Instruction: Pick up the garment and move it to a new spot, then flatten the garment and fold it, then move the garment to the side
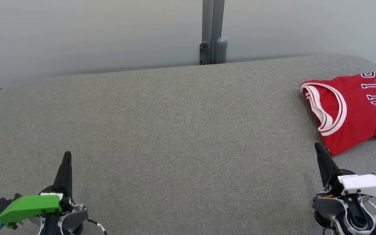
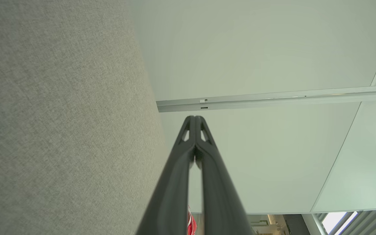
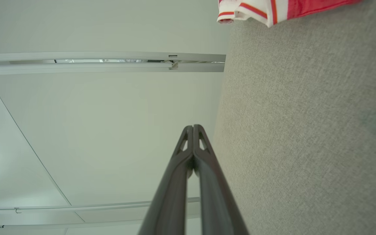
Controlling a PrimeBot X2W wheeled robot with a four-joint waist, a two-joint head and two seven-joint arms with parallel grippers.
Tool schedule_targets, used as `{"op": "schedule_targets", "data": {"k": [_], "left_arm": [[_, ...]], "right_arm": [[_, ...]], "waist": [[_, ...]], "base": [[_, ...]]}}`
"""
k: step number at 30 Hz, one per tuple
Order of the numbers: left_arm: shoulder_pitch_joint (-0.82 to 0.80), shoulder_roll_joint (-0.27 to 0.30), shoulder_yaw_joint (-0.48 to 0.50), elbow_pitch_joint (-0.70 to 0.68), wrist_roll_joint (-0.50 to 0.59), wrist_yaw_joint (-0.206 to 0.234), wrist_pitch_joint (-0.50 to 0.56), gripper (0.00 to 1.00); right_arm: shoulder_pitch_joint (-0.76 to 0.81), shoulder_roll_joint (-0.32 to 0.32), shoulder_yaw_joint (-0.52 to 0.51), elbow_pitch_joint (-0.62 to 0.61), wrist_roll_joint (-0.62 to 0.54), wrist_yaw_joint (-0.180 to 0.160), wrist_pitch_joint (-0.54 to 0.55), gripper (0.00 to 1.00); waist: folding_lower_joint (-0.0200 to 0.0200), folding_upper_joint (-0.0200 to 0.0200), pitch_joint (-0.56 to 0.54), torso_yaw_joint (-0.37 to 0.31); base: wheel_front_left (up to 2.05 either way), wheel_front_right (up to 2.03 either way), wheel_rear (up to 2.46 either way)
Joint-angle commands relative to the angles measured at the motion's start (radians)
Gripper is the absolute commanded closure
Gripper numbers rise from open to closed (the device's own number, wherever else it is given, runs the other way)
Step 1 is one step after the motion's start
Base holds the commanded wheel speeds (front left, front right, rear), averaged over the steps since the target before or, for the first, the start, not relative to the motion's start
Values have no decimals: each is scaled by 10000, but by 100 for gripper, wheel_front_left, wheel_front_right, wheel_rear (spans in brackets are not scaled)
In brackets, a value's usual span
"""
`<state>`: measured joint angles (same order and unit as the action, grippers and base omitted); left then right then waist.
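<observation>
The garment (image 1: 354,109) is a red jersey with white trim and dark lettering, lying folded at the far right of the grey table (image 1: 175,130); its right side runs out of the head view. A strip of its trimmed edge (image 3: 273,9) shows at the top of the right wrist view. My right gripper (image 1: 317,146) is shut and empty, its tip just short of the garment's near corner. At the lower left my left gripper (image 1: 67,154) is shut too, holding nothing, far from the garment. Both wrist views show fingertips pressed together (image 2: 194,118) (image 3: 193,126).
The grey fabric table spans the head view, with rounded far corners. Behind it stands a pale wall with a grey vertical post (image 1: 212,32). The table's far edge lies just in front of that wall.
</observation>
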<state>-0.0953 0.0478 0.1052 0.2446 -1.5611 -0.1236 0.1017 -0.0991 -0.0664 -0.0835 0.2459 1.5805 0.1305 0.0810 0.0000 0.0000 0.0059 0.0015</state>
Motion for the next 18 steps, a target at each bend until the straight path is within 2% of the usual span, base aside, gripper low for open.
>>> {"op": "schedule_targets", "data": {"k": [1,7,18], "left_arm": [[-179,65,61,7,-210,-67,49,100],[-205,66,115,15,-567,-111,149,100],[-187,62,111,13,-523,-107,158,100]], "right_arm": [[-118,-11,-45,-49,185,4,78,100],[-119,-2,-114,-45,555,4,185,100],[-103,24,-143,-40,479,4,217,100]], "waist": [[0,0,-5,-3],[0,0,-27,-14],[0,0,-28,-15]], "base": [[0,0,0],[0,0,0],[0,0,0]]}}
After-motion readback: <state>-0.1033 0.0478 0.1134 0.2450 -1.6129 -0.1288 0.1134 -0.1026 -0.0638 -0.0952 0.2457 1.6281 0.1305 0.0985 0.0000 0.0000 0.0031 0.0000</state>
